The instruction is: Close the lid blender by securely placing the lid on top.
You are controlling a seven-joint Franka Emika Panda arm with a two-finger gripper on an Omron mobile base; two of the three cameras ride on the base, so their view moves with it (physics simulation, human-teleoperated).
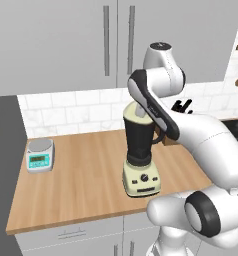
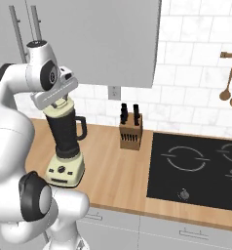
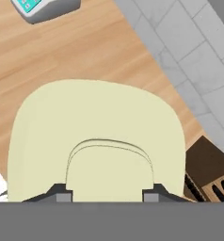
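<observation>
So we're looking at the tall blender point(image 1: 141, 155) with its dark, nearly black tapered jar and cream base with a black knob, standing near the middle of the left base view on the light wooden tabletop point(image 1: 81, 185). In the right base view it sits left of centre, side handle pointing toward the middle of the frame.

The small round pale cream-yellow lid point(image 3: 95, 136) with the raised centre knob is up at the jar's mouth. From the left base view we see its pale edge right on top of the dark jar, just under the white arm's wrist. Whether it's fully seated, we can't tell.

In the hand view the lid takes up the middle of the frame, and the pincer point(image 3: 108, 194) has its two dark fingertips point(image 3: 61, 193) sitting on either side of the raised knob, touching it, so it's pinching the lid by the knob.

Other stuff around: a small grey-teal scale point(image 1: 40, 155) at the left of the left base view, well apart from the blender. A wooden knife block point(image 2: 130, 131) with dark handles near the middle of the right base view, and a black glass cooktop point(image 2: 196, 171) at the right.
</observation>
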